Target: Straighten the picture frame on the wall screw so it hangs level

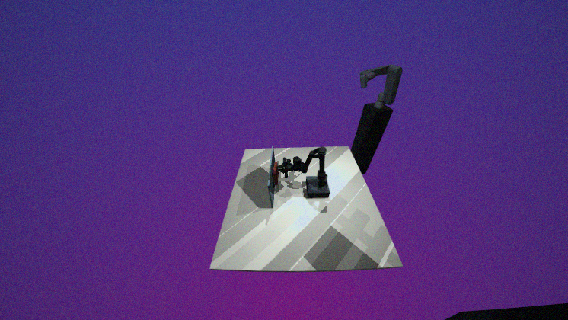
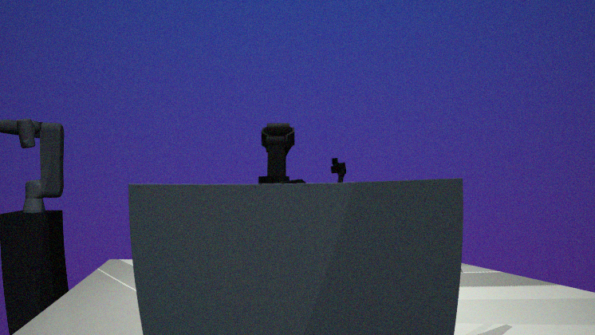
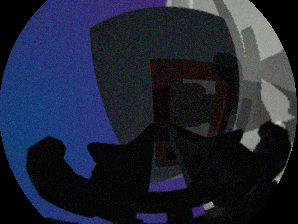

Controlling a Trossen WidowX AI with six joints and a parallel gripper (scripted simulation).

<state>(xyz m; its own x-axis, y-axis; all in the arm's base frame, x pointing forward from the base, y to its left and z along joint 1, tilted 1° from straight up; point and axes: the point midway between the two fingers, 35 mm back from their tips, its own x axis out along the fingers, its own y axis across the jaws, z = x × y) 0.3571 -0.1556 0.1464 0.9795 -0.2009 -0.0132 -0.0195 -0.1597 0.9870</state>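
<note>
The red picture frame (image 1: 275, 174) (image 3: 175, 68) hangs upright against the robot's side of the grey wall panel (image 1: 271, 194) (image 2: 250, 258) (image 3: 117, 75). My gripper (image 1: 278, 168) (image 3: 160, 125) is at the panel, shut on one side bar of the frame, which passes between the fingertips in the wrist view. The panel hides the frame and the fingers in the exterior view. The screw and the strip on the back are hidden. The wrist view is dark, and I cannot tell from these views whether the frame is level.
My arm's dark base (image 1: 317, 188) stands on the patterned table top (image 1: 274, 238), facing the panel. A second grey arm (image 1: 392, 83) (image 2: 52, 159) stands on a black pillar (image 1: 371, 135) (image 2: 33, 258) beyond the table's edge. A black shape (image 1: 516, 314) shows at the bottom right corner.
</note>
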